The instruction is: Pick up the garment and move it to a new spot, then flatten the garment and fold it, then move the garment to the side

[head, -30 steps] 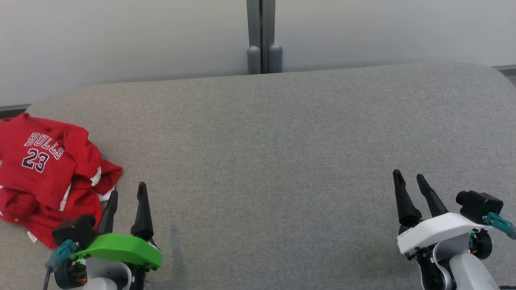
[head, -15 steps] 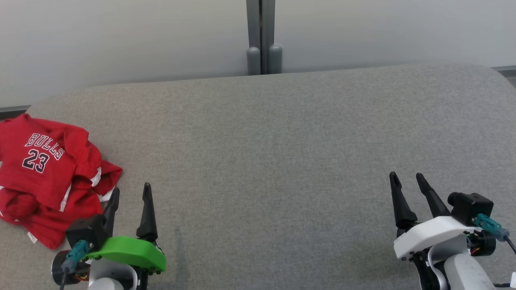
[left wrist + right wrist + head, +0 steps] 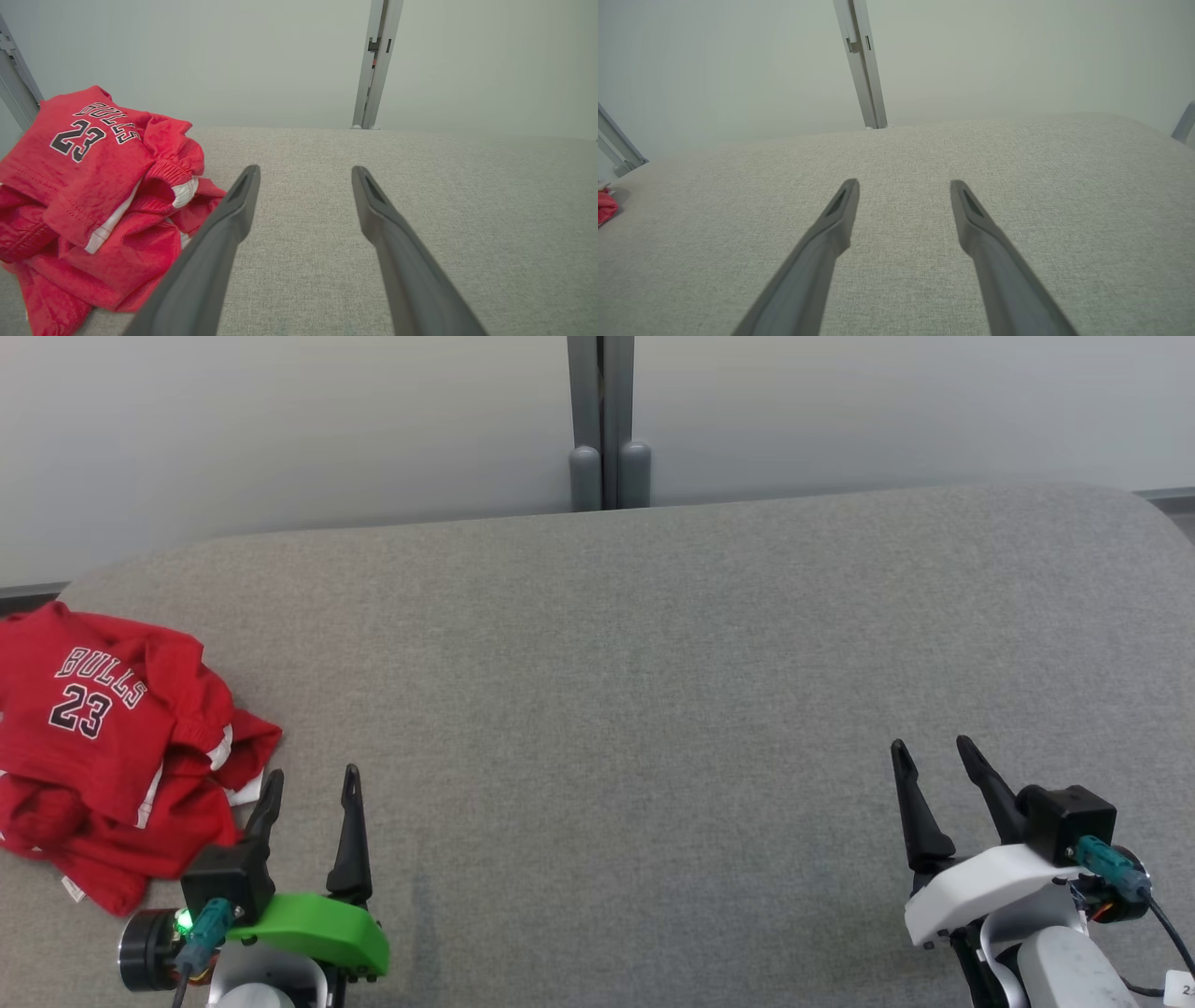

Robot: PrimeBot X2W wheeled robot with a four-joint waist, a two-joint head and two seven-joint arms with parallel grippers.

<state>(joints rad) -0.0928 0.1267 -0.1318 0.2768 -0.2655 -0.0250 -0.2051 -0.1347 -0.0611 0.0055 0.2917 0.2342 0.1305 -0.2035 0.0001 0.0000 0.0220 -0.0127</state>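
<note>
A red garment (image 3: 103, 737) printed "BULLS 23" lies crumpled at the far left of the grey padded surface (image 3: 635, 691). In the left wrist view the garment (image 3: 88, 186) sits left of the fingers, its near fold just beside the left fingertip. My left gripper (image 3: 313, 784) is open just right of the garment, with nothing between its fingers. My right gripper (image 3: 931, 753) hangs open over bare fabric at the lower right, far from the garment. In the right wrist view a sliver of the garment (image 3: 605, 207) shows at the left edge.
A grey post (image 3: 602, 420) rises behind the surface's far edge, against a pale wall (image 3: 280, 429). The surface's corners are rounded at the back left and back right. The garment's left part runs past the head view's left edge.
Both grippers have turned a little. The left gripper has also shifted a little right, away from the garment. The garment has not moved.
</note>
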